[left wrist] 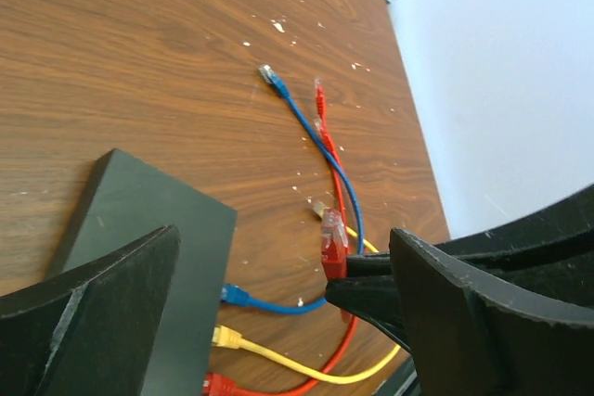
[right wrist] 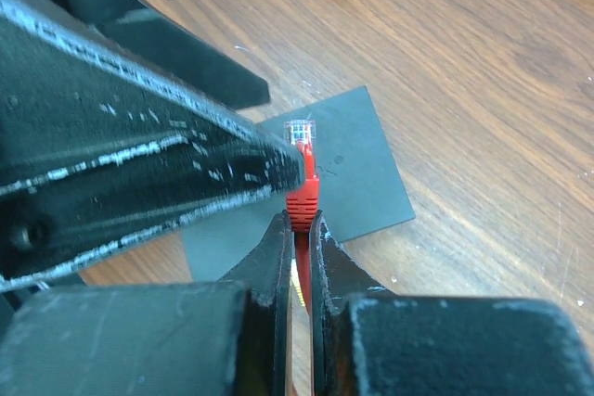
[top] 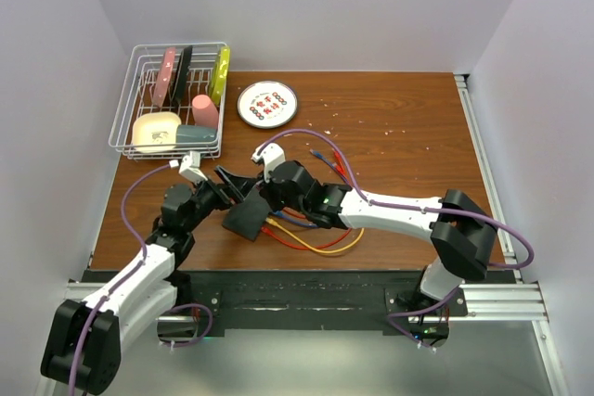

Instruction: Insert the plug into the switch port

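The switch (top: 247, 219) is a flat black box lying on the wooden table; it also shows in the left wrist view (left wrist: 139, 220) and the right wrist view (right wrist: 357, 159). Blue (left wrist: 238, 296), yellow (left wrist: 226, 336) and red (left wrist: 217, 383) plugs sit in its right edge. My right gripper (right wrist: 302, 222) is shut on a red plug (right wrist: 302, 194) with a clear tip, held well above the switch; the plug also shows in the left wrist view (left wrist: 332, 240). My left gripper (left wrist: 283, 257) is wide open, one finger (left wrist: 102, 308) over the switch, the other beside the right gripper.
A wire dish rack (top: 139, 132) with utensils and cups stands at the back left, and a round white plate (top: 267, 104) is beside it. Loose blue (left wrist: 269, 73) and red (left wrist: 319, 92) cable ends lie on the table. Cables loop near the front edge (top: 320, 246).
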Controlling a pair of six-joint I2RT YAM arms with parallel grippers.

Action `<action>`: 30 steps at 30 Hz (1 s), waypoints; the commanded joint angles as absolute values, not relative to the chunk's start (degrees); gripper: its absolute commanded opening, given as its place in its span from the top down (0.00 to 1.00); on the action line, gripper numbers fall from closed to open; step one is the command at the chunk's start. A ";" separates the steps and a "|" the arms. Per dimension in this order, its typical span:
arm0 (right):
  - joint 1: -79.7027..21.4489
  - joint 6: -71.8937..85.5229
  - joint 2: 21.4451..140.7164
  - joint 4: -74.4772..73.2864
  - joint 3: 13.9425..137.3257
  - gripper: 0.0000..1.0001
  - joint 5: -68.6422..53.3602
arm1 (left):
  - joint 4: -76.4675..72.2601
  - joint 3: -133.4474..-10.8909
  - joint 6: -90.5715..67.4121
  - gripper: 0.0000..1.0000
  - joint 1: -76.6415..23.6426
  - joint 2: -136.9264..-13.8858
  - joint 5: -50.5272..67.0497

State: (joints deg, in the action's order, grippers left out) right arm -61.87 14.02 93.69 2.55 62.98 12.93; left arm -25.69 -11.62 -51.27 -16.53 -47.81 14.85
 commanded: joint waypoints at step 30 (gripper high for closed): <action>-50.63 4.75 90.61 -6.15 55.02 1.00 8.26 | -23.64 -19.42 -35.42 0.00 -11.87 -67.58 12.56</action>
State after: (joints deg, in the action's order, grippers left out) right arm -50.68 7.27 89.32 -4.19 53.63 11.05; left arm -19.18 -17.67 -38.85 -12.73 -65.01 9.87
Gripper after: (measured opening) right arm 0.042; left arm 0.997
